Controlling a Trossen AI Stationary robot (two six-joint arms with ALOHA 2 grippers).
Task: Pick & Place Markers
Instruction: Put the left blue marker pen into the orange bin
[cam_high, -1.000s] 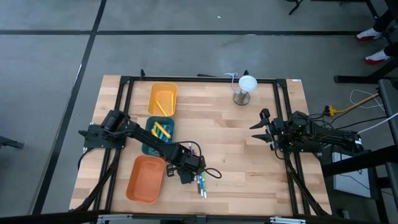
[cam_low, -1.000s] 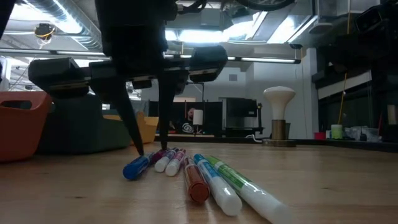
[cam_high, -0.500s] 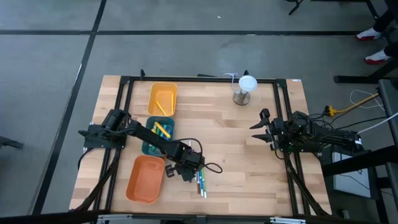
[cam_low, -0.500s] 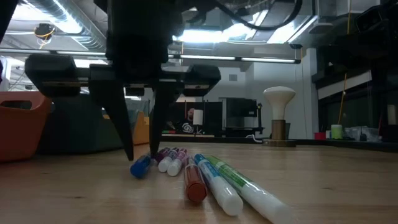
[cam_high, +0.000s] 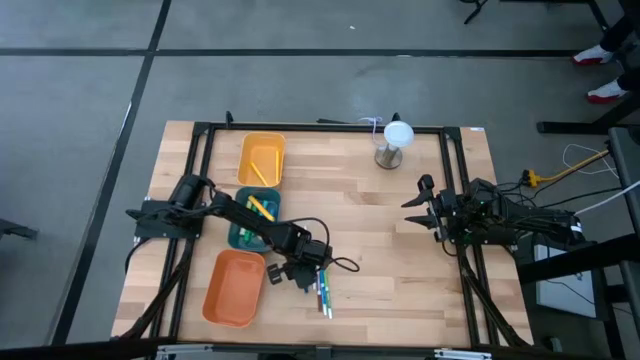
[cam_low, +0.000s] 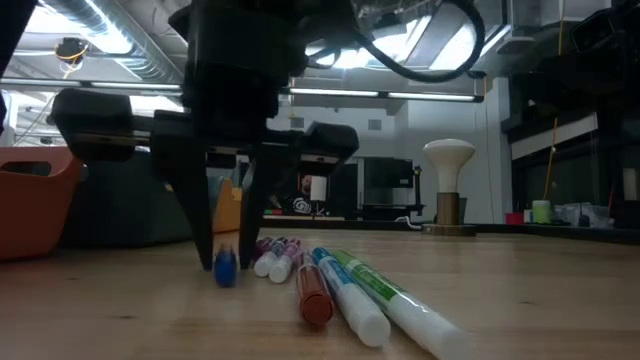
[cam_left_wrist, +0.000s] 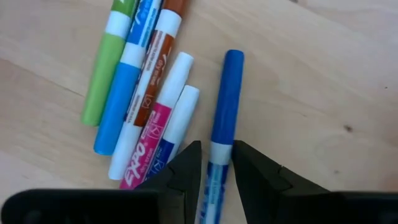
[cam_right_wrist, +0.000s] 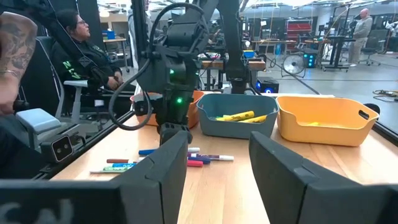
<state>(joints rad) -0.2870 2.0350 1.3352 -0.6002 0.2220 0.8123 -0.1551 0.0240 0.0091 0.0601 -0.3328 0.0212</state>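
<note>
Several markers lie side by side on the wooden table near its near edge (cam_high: 323, 293): green (cam_left_wrist: 106, 62), light blue (cam_left_wrist: 124, 81), red-brown (cam_left_wrist: 152, 62) and two with white ends (cam_left_wrist: 168, 118). A blue marker (cam_left_wrist: 225, 99) lies just apart from them. My left gripper (cam_left_wrist: 216, 163) stands over it, pointing down, part open around it; the low view shows the gripper (cam_low: 226, 262) too. My right gripper (cam_high: 415, 205) waits open above the table's right side, touching nothing. My left gripper has the blue marker between its two part-open fingers at the white band near the middle of its barrel (cam_left_wrist: 219, 152). The fingers (cam_left_wrist: 186, 168) come from above, pointing down, and lie across the marker. The marker lies flat on the table, its blue end (cam_low: 225, 268) pointing to the near edge.
Three trays stand left of the markers: a yellow one (cam_high: 262, 158) at the far side, a teal one (cam_high: 240, 236) holding yellow markers, an orange one (cam_high: 235, 288) near the front. A white lamp-like object (cam_high: 392, 142) stands at the far edge. Bare wood lies between the arms.
My left gripper has turned about its upright axis and shifted a little toward the table's left. The blue marker between its fingers has turned on the table with it: it lay slanted against the other markers and now points at the near edge, apart from them.
</note>
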